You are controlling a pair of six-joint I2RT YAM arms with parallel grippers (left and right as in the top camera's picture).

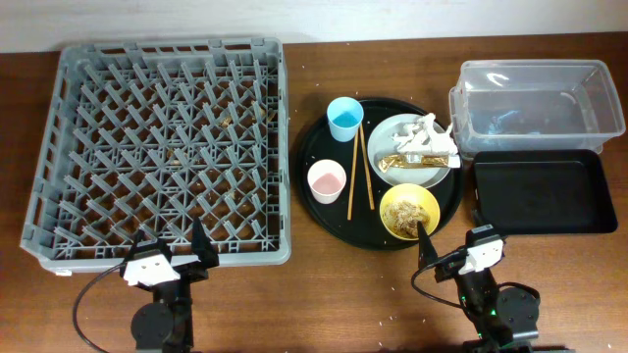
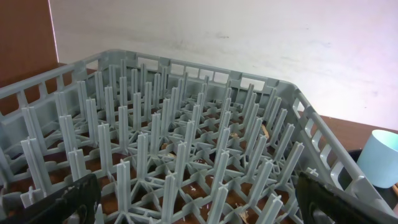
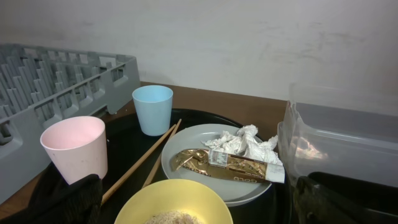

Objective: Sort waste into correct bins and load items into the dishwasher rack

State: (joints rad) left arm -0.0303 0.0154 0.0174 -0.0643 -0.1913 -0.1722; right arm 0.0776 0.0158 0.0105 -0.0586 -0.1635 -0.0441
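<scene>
The grey dishwasher rack (image 1: 157, 147) fills the left of the table and holds no items; it fills the left wrist view (image 2: 186, 143). On the round black tray (image 1: 316, 211) sit a yellow bowl (image 1: 409, 212) of beige food scraps, a light blue cup (image 1: 345, 119), a pink-white cup (image 1: 326, 180), wooden chopsticks (image 1: 359, 169) and a white plate (image 1: 442, 175) bearing crumpled napkins (image 1: 427, 134) and a gold-brown wrapper (image 1: 417, 160). The right wrist view shows the bowl (image 3: 174, 202), plate (image 3: 186, 158), wrapper (image 3: 227, 165) and napkins (image 3: 242, 142). My left gripper (image 1: 169, 247) is open by the rack's front edge. My right gripper (image 1: 453, 242) is open just in front of the bowl.
A clear plastic tub (image 1: 535, 103) stands at the back right, with a shallow black rectangular tray (image 1: 540, 191) in front of it. Crumbs lie scattered on the brown table and under the rack. A pale wall runs along the back.
</scene>
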